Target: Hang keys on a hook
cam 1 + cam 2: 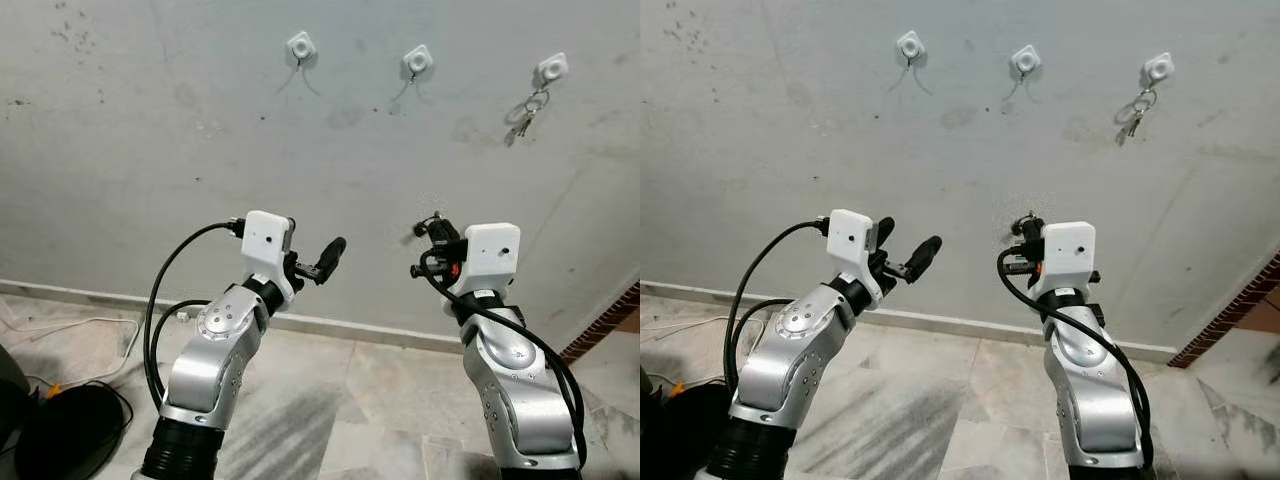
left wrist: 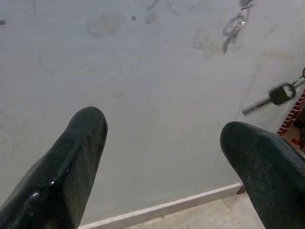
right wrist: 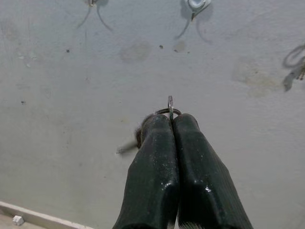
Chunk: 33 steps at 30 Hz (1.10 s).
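Our right gripper (image 3: 170, 123) has its fingers pinched together on the key ring (image 3: 169, 109), raised before the grey wall (image 1: 150, 150) and well below the three white hooks; the key (image 2: 271, 97) sticks out leftward from it; our left gripper (image 2: 162, 138) is up at the left, fingers spread apart, holding nothing; the middle hook (image 1: 417, 60) is bare; the right hook (image 1: 550, 69) carries another key bunch (image 1: 524, 112).

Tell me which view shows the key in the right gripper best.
The left wrist view: the key shows side-on, head and blade clear against the wall. In the right wrist view only its ring pokes above the shut right gripper. In the eye views it is a small dark shape.
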{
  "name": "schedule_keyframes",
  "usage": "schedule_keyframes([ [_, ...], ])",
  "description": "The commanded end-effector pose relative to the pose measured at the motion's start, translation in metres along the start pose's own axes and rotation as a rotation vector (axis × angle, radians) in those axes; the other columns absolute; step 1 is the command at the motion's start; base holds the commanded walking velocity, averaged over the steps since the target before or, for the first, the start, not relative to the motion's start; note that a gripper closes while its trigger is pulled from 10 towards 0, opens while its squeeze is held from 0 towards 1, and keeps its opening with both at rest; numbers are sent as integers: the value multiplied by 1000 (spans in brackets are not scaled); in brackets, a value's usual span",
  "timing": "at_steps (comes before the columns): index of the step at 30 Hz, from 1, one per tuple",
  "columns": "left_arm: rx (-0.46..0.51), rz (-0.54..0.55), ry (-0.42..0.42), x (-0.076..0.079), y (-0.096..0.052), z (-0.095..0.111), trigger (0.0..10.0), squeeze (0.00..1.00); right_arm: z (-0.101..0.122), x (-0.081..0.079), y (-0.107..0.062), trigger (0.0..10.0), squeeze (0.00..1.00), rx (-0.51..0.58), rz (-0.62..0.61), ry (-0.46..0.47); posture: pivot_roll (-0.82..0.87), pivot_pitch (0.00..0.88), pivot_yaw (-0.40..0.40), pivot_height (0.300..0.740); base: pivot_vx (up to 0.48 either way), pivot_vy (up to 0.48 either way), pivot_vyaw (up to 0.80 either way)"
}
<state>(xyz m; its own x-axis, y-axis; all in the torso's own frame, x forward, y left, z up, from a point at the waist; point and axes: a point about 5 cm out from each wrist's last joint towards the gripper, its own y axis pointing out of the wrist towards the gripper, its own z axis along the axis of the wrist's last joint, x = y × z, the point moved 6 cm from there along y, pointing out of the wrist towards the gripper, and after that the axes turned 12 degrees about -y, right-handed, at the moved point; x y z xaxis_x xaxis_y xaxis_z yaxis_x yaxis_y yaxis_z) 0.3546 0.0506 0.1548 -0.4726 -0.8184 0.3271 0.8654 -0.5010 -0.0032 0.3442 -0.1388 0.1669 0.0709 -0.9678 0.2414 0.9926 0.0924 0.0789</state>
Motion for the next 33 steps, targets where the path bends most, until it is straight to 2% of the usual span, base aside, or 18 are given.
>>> schedule_keyframes([
  [1,-4,1,-2,0,0,-2,10000,0,7,3,1,10000,0,23,-13,-10,131,0,-35,740,454,0,0],
  [33,-12,1,3,0,-3,-5,10000,0,6,3,2,10000,0,24,-10,-17,133,0,-36,740,466,0,0],
])
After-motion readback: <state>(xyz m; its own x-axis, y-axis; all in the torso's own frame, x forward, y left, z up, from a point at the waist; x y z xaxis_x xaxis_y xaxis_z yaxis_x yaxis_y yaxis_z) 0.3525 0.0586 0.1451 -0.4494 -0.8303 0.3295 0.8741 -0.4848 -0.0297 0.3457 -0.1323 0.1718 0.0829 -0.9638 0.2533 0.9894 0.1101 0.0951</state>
